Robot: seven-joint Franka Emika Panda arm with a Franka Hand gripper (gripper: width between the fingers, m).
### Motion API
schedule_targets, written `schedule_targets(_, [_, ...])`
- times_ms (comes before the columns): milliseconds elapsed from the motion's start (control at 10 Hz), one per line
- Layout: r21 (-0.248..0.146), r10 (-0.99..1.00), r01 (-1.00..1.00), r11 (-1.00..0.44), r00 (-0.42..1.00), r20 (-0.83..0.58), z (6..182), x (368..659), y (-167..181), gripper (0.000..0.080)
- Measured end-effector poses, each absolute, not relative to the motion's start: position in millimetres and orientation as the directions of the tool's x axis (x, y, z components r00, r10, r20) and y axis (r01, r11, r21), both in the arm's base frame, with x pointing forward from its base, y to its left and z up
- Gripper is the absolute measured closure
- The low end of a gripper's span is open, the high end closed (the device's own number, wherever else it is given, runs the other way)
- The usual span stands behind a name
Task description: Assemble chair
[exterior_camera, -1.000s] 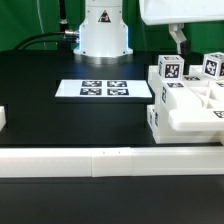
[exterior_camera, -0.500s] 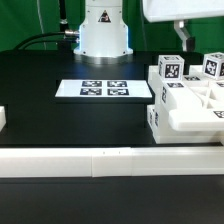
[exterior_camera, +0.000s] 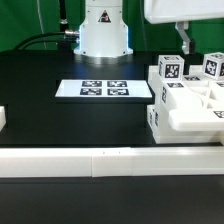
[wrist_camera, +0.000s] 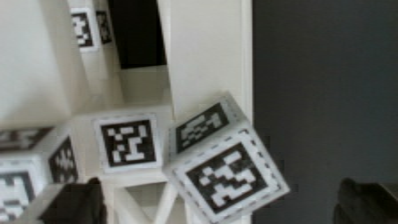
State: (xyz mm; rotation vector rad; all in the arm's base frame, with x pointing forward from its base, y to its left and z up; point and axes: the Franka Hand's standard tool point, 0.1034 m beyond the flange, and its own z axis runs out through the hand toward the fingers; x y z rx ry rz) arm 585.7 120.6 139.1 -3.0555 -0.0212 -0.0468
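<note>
gripper (exterior_camera: 186, 40) up over the chair (exterior_camera: 185, 105), fingers spread, holding nothing | chair jammed against the rail (exterior_camera: 110, 160) | table (exterior_camera: 60, 120) open toward exterior view's left

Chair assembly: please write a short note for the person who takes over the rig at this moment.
Gripper: above the chair pieces at the exterior view's right, holding nothing; open.
Chair pieces: clustered at the exterior view's right edge, tagged posts upright; how far they are joined is not clear.
Marker board: flat at table centre.
White rail: along the near edge.
Left: grasp the next piece and continue joining.
</note>
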Motion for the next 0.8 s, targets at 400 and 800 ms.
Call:
schedule_targets(400, [-0.008,0.28,0.281,-0.96,0.959,0.045,138.7,587,124,0.015])
schedule_targets(800, [0.01,0.361,0.361,-0.933,0.932,0.028,129.2,583,127,0.015])
